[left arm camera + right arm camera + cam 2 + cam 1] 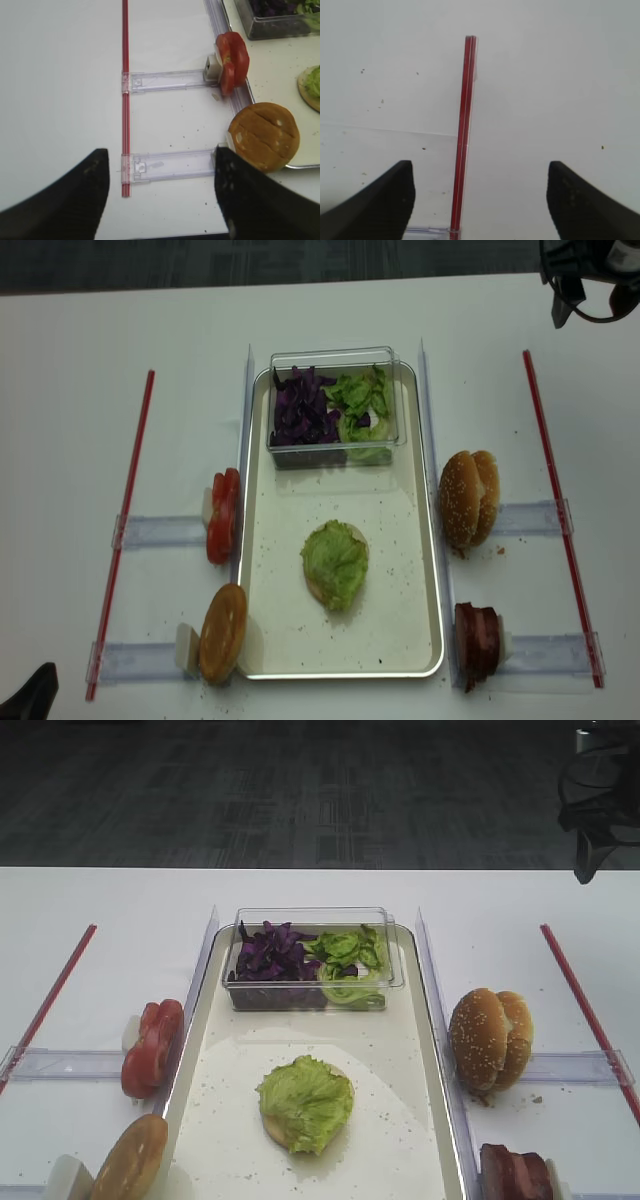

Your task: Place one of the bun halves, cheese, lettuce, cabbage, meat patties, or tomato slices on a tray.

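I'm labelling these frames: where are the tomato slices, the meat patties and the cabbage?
tomato slices [152,1047], exterior high view, middle of the red row.
meat patties [478,642], realsense high view, top of the brown slabs.
cabbage [270,954], exterior high view, centre of the purple heap.

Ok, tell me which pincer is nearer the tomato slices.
Left. The left pincer has the tomato slices ahead and to its right in its wrist view. The right pincer hangs over a red strip, with no tomato in its view.

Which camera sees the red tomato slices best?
The left wrist view: the tomato slices look big and sharp there, standing on edge beside the tray. Both high views show them smaller, left of the tray. The right wrist view misses them.
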Robot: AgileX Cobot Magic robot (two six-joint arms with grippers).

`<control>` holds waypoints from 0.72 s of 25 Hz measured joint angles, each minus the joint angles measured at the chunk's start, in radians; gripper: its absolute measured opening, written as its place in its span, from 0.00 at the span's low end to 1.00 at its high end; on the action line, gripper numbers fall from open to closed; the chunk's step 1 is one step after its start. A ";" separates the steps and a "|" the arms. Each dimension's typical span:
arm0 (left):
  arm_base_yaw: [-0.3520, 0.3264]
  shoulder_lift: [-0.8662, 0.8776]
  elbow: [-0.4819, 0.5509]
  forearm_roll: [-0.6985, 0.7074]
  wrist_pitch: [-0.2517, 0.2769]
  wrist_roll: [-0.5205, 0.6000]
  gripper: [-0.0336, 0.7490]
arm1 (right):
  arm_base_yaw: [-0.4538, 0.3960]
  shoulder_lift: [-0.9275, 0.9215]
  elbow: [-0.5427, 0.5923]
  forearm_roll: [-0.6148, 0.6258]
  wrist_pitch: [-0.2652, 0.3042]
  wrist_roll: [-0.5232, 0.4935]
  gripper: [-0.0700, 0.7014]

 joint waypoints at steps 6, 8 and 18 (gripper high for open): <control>0.000 0.000 0.000 0.000 0.000 0.000 0.58 | 0.000 0.000 0.000 0.002 0.000 0.003 0.83; 0.000 0.000 0.000 0.000 0.000 0.000 0.58 | 0.000 0.000 0.000 0.002 0.000 0.008 0.83; 0.000 0.000 0.000 0.000 0.000 0.000 0.58 | 0.000 -0.100 0.087 0.002 0.002 0.024 0.82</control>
